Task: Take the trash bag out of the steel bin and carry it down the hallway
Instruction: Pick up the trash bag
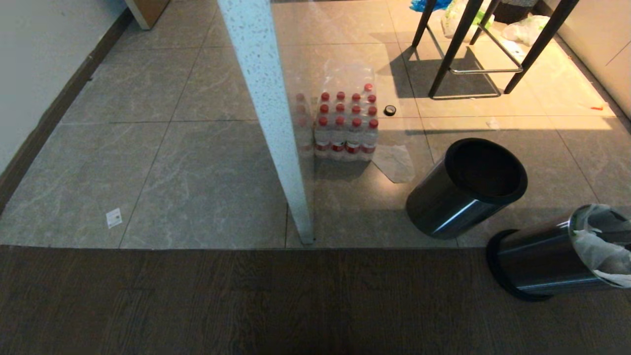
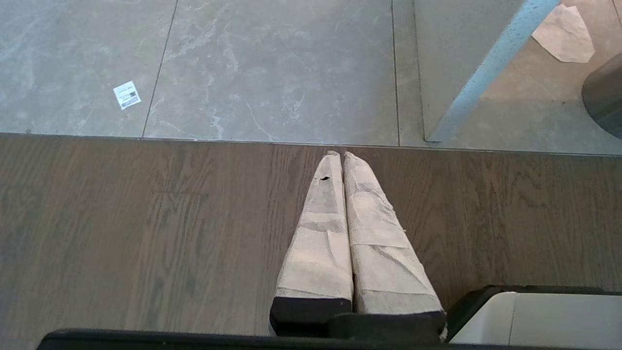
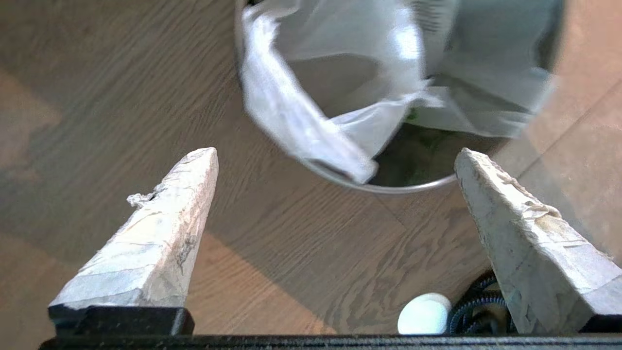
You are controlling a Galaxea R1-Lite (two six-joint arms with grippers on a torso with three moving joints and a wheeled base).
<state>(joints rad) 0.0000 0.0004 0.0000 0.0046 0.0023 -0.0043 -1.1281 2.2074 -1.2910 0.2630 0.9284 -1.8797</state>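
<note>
the steel bin stands at the right edge of the head view on the dark wood floor, just past the seam where the wood meets the grey tiles. the trash bag is in it, its thin white plastic folded out over the rim. a second, unlined bin with a black rim stands just beside it on the tiles, apart from it. farther back sit a pack of red-capped bottles, a flat sheet of paper next to the pack, and a speckled white post that rises between the tiles and the camera. black stool legs stand at the far right. neither arm shows in the head view. in the right wrist view the right gripper hangs over the wood floor beside the bin's mouth, its wrapped fingers spread wide apart and holding nothing; the bag's loose white edge lies beyond the tips, untouched. in the left wrist view the left gripper points at the wood near the tile seam, fingers pressed together and empty, with a small white label on the tiles ahead.
</note>
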